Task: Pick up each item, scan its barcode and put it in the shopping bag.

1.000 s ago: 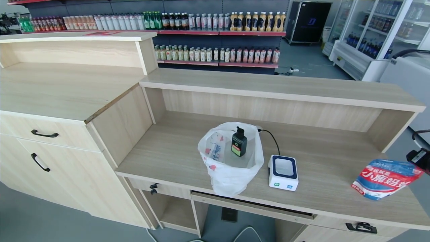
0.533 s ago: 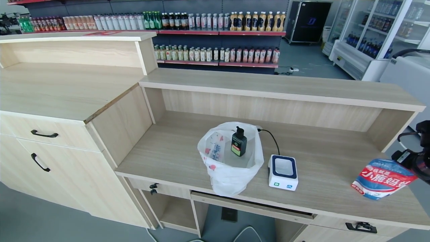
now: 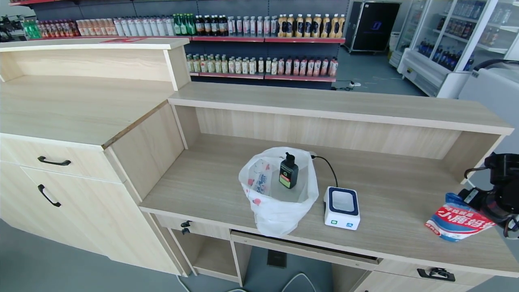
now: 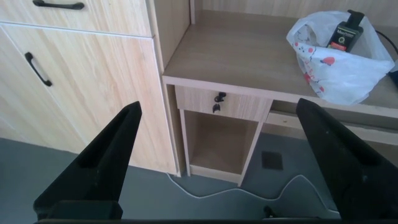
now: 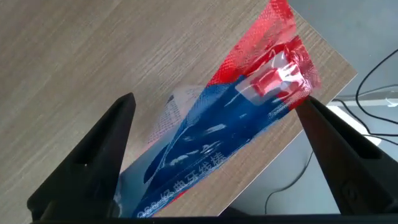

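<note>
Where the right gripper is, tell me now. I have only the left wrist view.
Observer: The right gripper is open, straddling a pouch at the counter's right end.
Operator: Now give me the scanner's spot.
Observer: The scanner sits on the counter, just right of the bag.

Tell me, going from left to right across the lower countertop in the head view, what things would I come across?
white plastic shopping bag → white barcode scanner → red-and-blue pouch
</note>
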Available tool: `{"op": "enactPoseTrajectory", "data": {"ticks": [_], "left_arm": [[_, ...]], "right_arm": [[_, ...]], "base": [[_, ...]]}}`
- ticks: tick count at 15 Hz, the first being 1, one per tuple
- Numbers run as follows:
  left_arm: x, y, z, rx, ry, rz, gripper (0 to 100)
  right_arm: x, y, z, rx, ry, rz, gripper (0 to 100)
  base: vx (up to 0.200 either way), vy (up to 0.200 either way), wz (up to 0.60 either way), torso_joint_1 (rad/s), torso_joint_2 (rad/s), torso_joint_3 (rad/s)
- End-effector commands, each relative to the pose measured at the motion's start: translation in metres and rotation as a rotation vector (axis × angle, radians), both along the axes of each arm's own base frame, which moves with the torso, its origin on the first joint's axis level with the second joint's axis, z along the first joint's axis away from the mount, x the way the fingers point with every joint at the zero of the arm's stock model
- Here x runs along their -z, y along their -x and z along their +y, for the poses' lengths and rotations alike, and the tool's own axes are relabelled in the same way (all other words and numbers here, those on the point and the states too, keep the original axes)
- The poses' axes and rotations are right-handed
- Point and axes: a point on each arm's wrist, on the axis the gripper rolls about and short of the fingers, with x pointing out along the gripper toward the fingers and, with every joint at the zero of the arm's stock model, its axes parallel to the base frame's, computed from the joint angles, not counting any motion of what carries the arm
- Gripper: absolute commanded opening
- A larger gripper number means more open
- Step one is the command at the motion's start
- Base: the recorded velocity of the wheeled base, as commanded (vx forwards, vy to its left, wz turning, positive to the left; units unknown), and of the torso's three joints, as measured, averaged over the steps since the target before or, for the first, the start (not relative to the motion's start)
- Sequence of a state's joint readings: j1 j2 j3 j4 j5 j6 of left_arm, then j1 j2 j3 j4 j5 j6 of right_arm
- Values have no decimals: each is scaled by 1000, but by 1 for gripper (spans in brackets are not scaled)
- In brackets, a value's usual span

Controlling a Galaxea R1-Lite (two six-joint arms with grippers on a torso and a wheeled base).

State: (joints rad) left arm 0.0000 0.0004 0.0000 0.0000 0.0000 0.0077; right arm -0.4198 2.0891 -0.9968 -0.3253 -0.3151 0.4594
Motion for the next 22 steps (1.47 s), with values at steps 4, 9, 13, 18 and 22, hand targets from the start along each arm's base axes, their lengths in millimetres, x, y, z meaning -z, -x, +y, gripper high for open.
{"op": "enactPoseTrajectory", "data": {"ticks": [4, 9, 13, 18, 22], "left_arm": [[0, 0, 0, 0, 0, 0, 100], [0, 0, 0, 0, 0, 0, 100], [0, 0, 0, 0, 0, 0, 100], [0, 0, 0, 0, 0, 0, 100], [0, 0, 0, 0, 0, 0, 100]], "right_arm": [[24, -7, -3, -44, 25, 64, 0], [25, -5, 2, -147, 113, 126, 0], [-24, 5, 11, -277, 284, -20, 0], [-113, 34, 44, -605, 339, -382, 0], [-160, 55, 70, -1044, 261, -773, 0]], "base": [[0, 0, 0, 0, 0, 0], [0, 0, 0, 0, 0, 0], [0, 0, 0, 0, 0, 0], [0, 0, 0, 0, 0, 0], [0, 0, 0, 0, 0, 0]]}}
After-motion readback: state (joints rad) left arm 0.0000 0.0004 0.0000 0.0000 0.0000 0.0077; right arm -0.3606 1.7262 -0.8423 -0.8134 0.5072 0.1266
